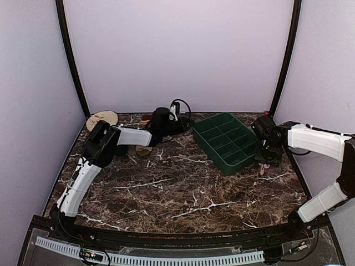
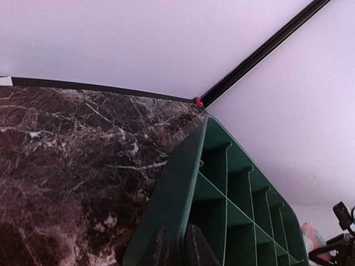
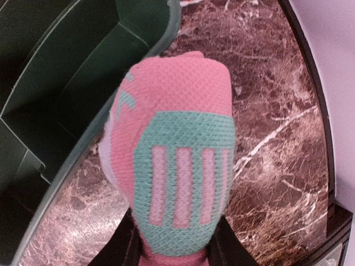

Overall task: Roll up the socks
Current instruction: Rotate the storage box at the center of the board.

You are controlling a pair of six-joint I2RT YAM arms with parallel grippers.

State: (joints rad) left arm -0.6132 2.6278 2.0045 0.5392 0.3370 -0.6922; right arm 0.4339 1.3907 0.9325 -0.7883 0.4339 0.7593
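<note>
Pink sock (image 3: 175, 160) is held in the right gripper (image 3: 175, 246), whose fingers (image 3: 119, 249) close on its lower end from both sides. Its long axis runs straight out from the gripper, with the rounded end pointing away and down toward the marble table (image 3: 277, 138). The teal patch with pink bars faces the wrist camera. From above, only a pink tip (image 1: 262, 169) shows under the right gripper (image 1: 265, 160).

The sock sits outside the green tray (image 3: 66, 72), just beside its right rim and not far from the table's right edge, where the black frame runs. The widest open marble (image 1: 177, 194) lies between the tray (image 1: 227, 141) and the arm bases.

The tan sock (image 1: 143, 151) shows only as a small patch under the left forearm, so I cannot tell which way it lies.

The tray is split into compartments; those in view show only their green floors, and both socks are outside it. The left gripper (image 2: 177, 250) straddles the wall at the tray's (image 2: 222, 183) left end, with one finger (image 2: 157, 249) outside and the other inside, pinching the rim.

A beige plate (image 1: 102, 118) lies at the back left corner.
</note>
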